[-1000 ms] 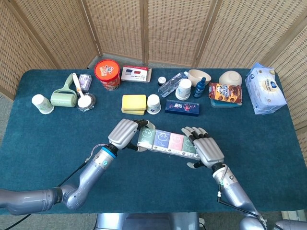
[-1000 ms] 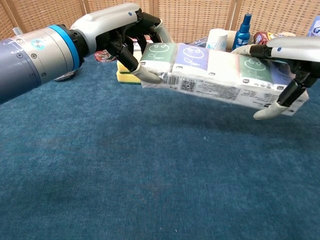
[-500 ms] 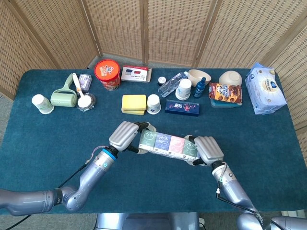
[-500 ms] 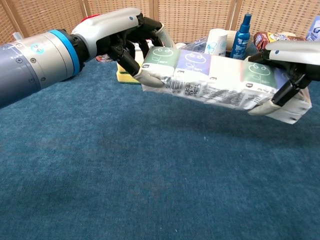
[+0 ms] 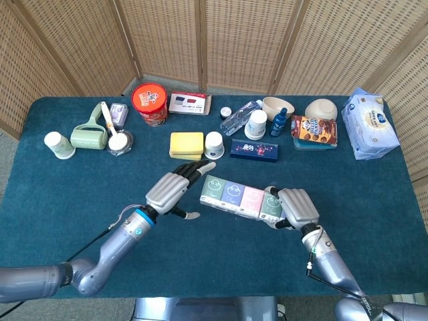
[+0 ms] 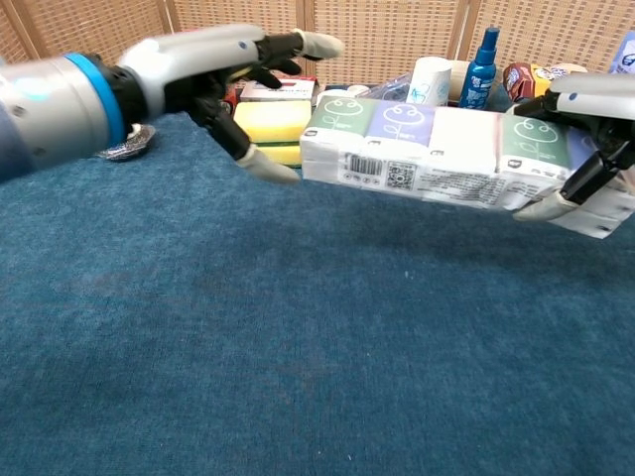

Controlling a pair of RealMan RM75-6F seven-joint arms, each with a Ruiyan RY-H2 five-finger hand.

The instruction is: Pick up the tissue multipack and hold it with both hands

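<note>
Right hand [image 5: 297,206] is clamped on one end of the tissue multipack [image 5: 241,198], fingers curled over the top of the green end pack and thumb across the near front side, as the chest view shows. Left hand [image 5: 175,187] holds nothing: its fingers are spread and extended, just beside the opposite end of the multipack but apart from it, with a visible gap in both views. The multipack hangs above the worktop [image 5: 80,180], roughly level, carried from the right end alone.

Assessment: the two-handed hold is not in place at this moment. The load is a long, soft-wrapped bundle supported at one end only, so its free end is likely to sag or swing down, and the wrapper could slide out of the right hand's hold. A drop would land it on bare worktop, which is low consequence, but the task would need a fresh pick-up.

Second risk: if the left hand closes while offset, its outstretched fingertips may push the free end sideways rather than wrap it, twisting the bundle in the right hand.

Further back stand a yellow sponge [image 5: 186,144] and a white cup [image 5: 214,144], near the left hand's reach; a wide approach could knock them.
</note>
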